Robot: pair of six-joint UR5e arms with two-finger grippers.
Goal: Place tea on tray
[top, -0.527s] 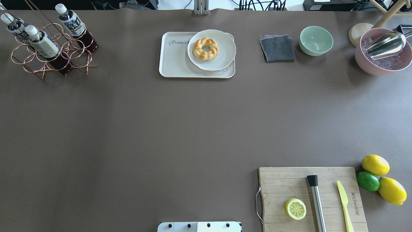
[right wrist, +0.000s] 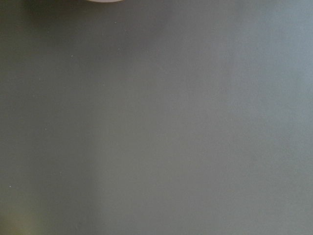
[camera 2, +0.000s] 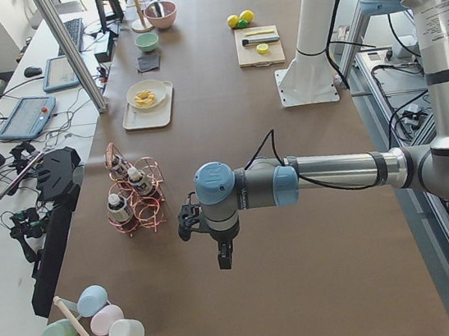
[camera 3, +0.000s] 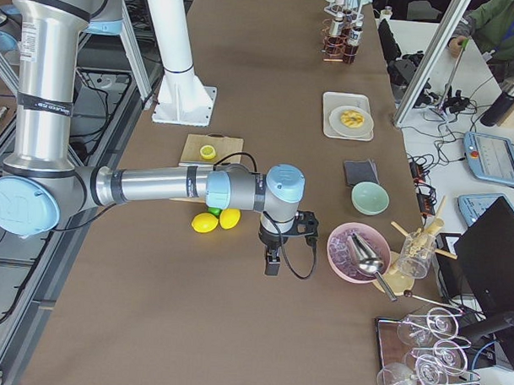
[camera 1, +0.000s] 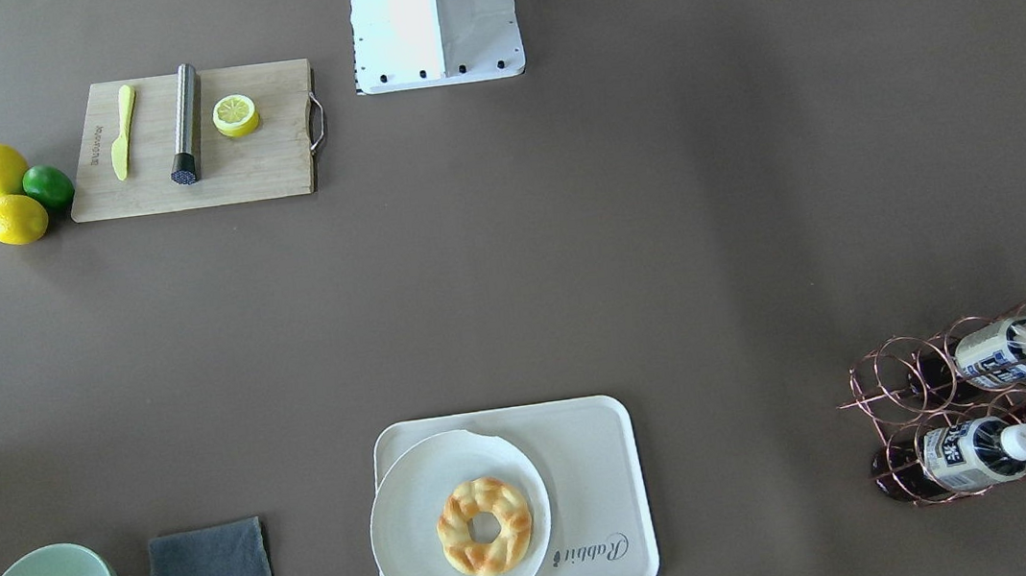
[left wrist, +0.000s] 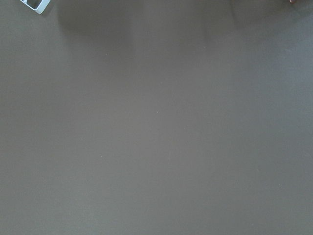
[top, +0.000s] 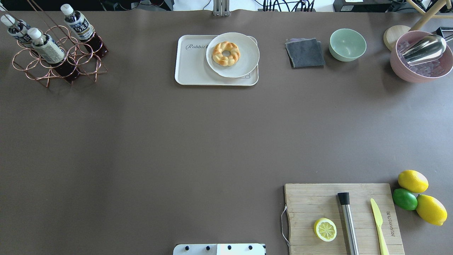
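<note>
Three tea bottles (top: 47, 47) with white caps lie tilted in a copper wire rack (top: 76, 53) at the table's far left; they also show in the front-facing view (camera 1: 976, 453). The cream tray (top: 193, 67) marked "Rabbit" sits at the far middle, and its left part is bare (camera 1: 592, 472). My left gripper (camera 2: 222, 259) shows only in the exterior left view, hanging over the table beside the rack and apart from it. My right gripper (camera 3: 271, 265) shows in the exterior right view, near the pink bowl. I cannot tell whether either is open or shut.
A round white plate (top: 247, 60) with a braided doughnut (top: 226, 53) covers the tray's right part. A grey cloth (top: 305, 53), a green bowl (top: 347, 44) and a pink bowl of ice with a scoop (top: 421, 56) stand at the far right. A cutting board (top: 311, 202) and lemons (top: 412, 181) lie near right.
</note>
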